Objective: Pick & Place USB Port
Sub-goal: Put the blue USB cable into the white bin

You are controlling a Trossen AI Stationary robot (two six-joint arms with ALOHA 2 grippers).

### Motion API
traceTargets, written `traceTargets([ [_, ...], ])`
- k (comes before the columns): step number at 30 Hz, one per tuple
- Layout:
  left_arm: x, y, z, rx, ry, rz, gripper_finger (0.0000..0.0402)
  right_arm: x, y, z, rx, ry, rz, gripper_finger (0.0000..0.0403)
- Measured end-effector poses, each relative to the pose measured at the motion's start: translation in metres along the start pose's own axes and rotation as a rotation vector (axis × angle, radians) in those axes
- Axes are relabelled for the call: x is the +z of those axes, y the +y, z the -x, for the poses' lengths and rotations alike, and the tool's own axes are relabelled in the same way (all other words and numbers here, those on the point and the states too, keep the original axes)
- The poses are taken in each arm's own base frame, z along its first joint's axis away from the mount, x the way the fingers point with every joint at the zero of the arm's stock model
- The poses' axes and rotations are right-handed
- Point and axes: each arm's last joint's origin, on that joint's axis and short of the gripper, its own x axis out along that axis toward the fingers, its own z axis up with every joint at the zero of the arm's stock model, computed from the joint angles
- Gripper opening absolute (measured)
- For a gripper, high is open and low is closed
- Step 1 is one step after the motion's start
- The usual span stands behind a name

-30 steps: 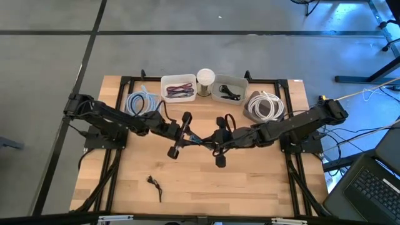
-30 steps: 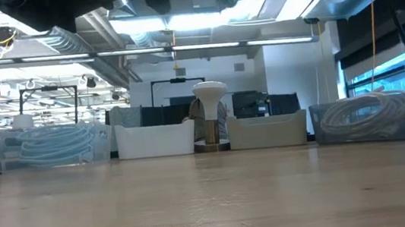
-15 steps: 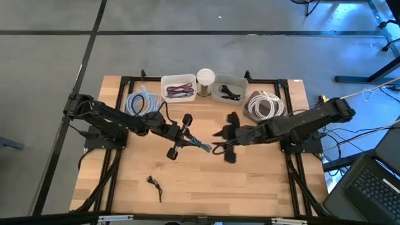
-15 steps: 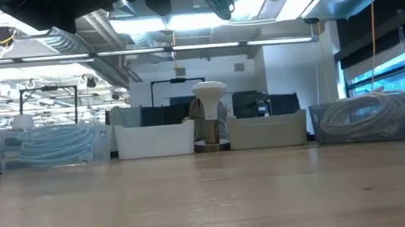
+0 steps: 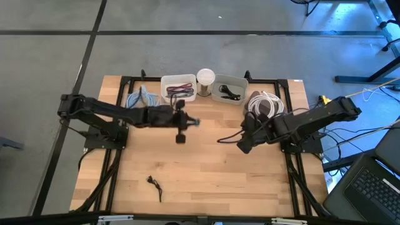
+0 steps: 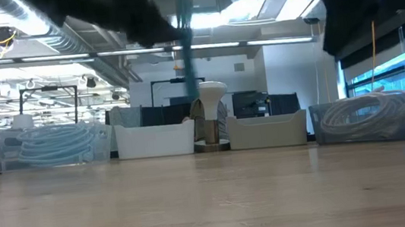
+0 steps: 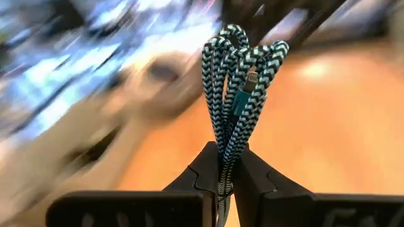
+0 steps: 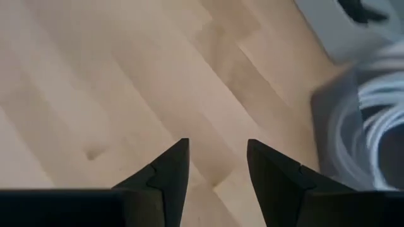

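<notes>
A teal-and-black braided USB cable (image 7: pixel 237 82), folded into a bundle, is held by my left gripper (image 7: pixel 226 165), which is shut on it above the table's middle, near the far bins (image 5: pixel 181 124). In the low view the cable (image 6: pixel 186 39) shows as a blurred teal streak high above the tabletop. Right of centre, my right gripper (image 5: pixel 242 142) slants down over bare wood. It stands open (image 8: pixel 218 154) with nothing between its fingers. My left gripper pinches several strands of the folded cable (image 7: pixel 225 151) between its two fingers. The fingers lie nearly level and point toward the table's right. The loops and a teal connector (image 7: pixel 243 94) stick out past the fingertips, and the bundle is lifted clear of the table.
Along the far edge stand a clear bin of light blue cables (image 5: pixel 139 100), a white bin of red and black cables (image 5: pixel 178 89), a white cylinder (image 5: pixel 205 79), a white bin with a black cable (image 5: pixel 229 91) and a clear bin of white cables (image 5: pixel 265 106). A small black cable (image 5: pixel 154 185) lies near the front.
My right gripper has opened, let go of the cable and drawn back toward the table's right edge, tipping downward. My left gripper has shut on the cable and carried it toward the far edge, turning closer to level. The cable, once between both grippers, now hangs from the left alone.
</notes>
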Motion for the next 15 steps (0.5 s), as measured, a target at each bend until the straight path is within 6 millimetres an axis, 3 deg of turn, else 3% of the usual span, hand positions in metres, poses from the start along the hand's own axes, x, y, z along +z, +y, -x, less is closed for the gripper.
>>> traceTargets([
  [5, 0.006, 0.038, 0.005, 0.335, 0.348, -0.126, 0.0017, -0.016, -0.005, -0.021, -0.041, 0.032, -0.046, 0.0163],
  [9, 0.007, 0.075, 0.012, 0.532, 0.489, -0.170, 0.0017, -0.026, -0.007, -0.036, -0.043, 0.036, -0.069, 0.0163],
  [15, -0.016, 0.121, 0.006, 0.623, 0.623, -0.218, 0.0017, -0.033, -0.004, -0.051, 0.014, 0.003, -0.102, 0.0163],
])
